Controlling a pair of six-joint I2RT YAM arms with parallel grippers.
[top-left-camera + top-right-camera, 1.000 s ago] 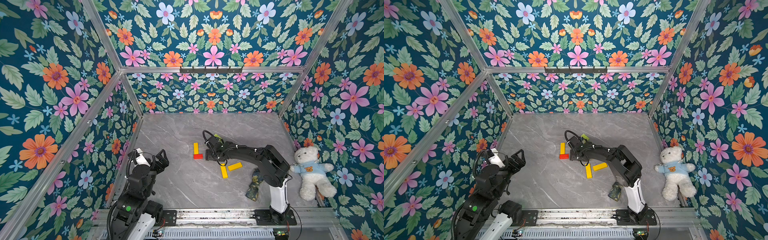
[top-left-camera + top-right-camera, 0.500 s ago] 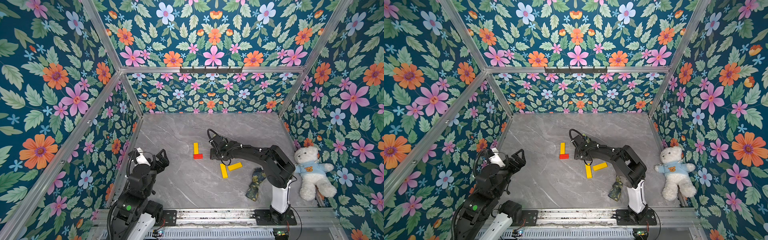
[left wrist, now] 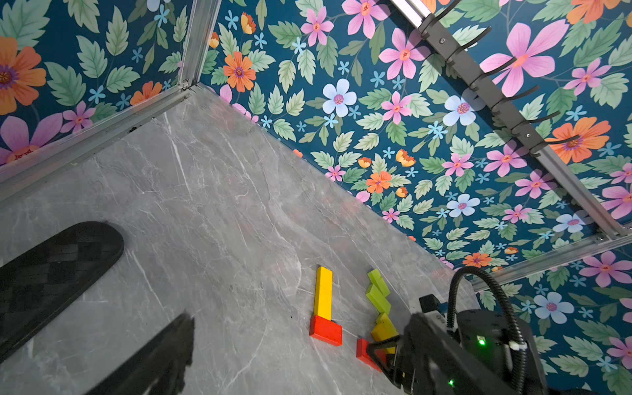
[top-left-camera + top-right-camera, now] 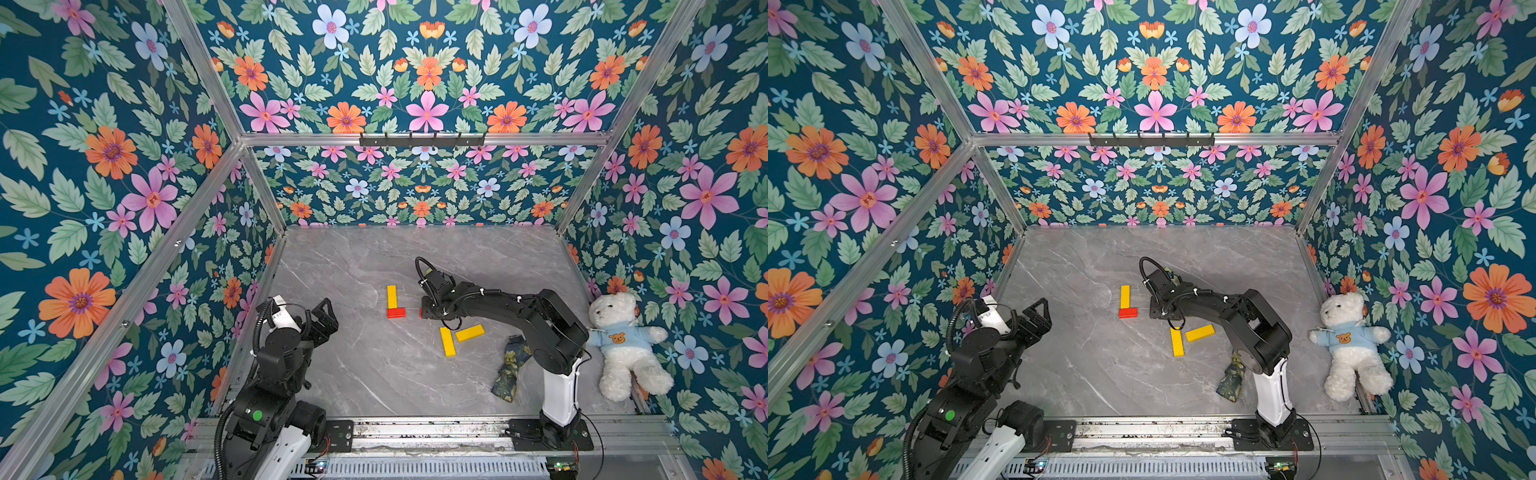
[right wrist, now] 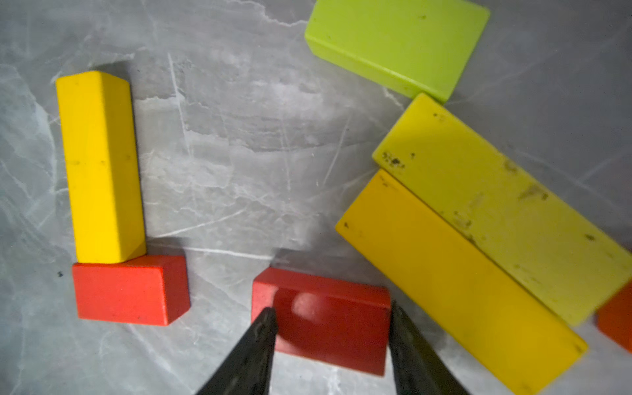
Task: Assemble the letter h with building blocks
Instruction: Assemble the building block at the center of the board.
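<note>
Enclosing marble tabletop [image 4: 353, 257], red block [image 5: 328, 321]: floral walls [image 4: 415, 83].

Short block [image 4: 396, 312] touching long block [image 4: 392, 296] end-on

Both top views are lit brightly and evenly, with soft shadows on the table [image 4: 353, 374]. In the right wrist view glare is seen on the red block [image 5: 325, 331]; the right tool [image 5: 330, 307] is blurred.

yellow bar [image 3: 323, 292] touching red crossbar [image 3: 326, 330], lime blocks [image 3: 378, 290]
</note>
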